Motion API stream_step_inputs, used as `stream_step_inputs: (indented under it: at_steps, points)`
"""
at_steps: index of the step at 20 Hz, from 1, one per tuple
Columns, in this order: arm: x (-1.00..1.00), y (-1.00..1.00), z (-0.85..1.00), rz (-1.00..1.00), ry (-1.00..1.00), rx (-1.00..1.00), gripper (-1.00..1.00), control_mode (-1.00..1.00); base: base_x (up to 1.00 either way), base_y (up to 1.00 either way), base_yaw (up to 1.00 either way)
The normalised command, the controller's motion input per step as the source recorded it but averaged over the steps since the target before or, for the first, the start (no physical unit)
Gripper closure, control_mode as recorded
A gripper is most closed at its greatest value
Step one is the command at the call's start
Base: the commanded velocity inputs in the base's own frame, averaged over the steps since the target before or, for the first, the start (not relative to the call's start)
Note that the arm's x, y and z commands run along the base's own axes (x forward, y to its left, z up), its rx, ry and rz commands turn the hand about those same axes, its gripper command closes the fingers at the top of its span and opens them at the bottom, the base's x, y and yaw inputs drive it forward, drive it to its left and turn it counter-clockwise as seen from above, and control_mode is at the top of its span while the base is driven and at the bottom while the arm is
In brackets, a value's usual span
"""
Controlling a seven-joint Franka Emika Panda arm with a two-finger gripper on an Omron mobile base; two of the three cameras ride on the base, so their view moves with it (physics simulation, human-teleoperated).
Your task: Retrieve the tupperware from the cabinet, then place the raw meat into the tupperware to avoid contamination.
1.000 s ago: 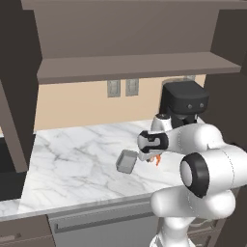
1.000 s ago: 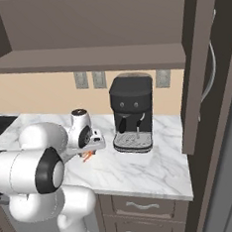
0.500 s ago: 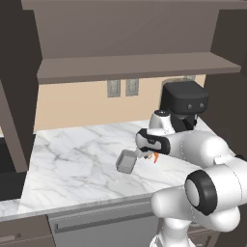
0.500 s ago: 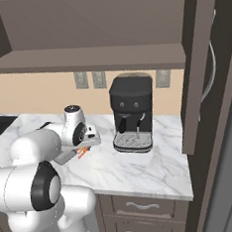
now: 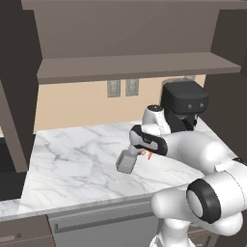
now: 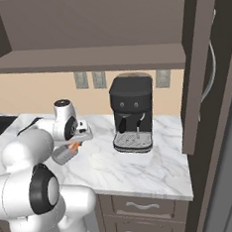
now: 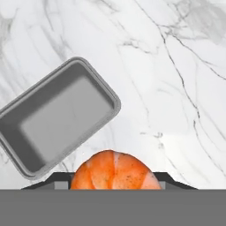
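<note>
A: Claw state to be logged.

B: The gripper (image 5: 146, 153) is seen closed about the raw meat (image 7: 115, 171); in the hand view the orange piece is wedged between the dark finger tips at 6 o'clock, held above the marble counter (image 5: 72, 159).

A: Position of the tupperware?

B: The tupperware (image 7: 57, 115) is noted resting on the counter, empty, at about 10 o'clock from the meat in the hand view. In the left base view the tupperware (image 5: 126, 162) is found just beside the claw, at its 8 o'clock.

A: Surroundings?

B: A black coffee machine (image 6: 132, 112) is recorded at 3 o'clock of the arm in the right base view. The cabinet (image 5: 125, 34) is seen overhead with its door open.
</note>
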Motion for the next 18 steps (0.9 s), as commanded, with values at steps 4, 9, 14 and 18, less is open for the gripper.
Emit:
stream_step_inputs:
  at_steps: [4,9,14,18]
  points:
    - [0.0,0.39,0.09,0.0,0.01,0.0,1.0,-1.0,0.0,0.0,0.0]
    - [0.12,0.41,-0.06,0.0,0.08,0.0,1.0,-1.0,0.0,0.0,0.0]
    - [0.12,0.35,-0.11,0.0,0.05,0.0,1.0,-1.0,0.0,0.0,0.0]
    - [0.08,0.26,-0.07,0.0,0.03,0.0,1.0,-1.0,0.0,0.0,0.0]
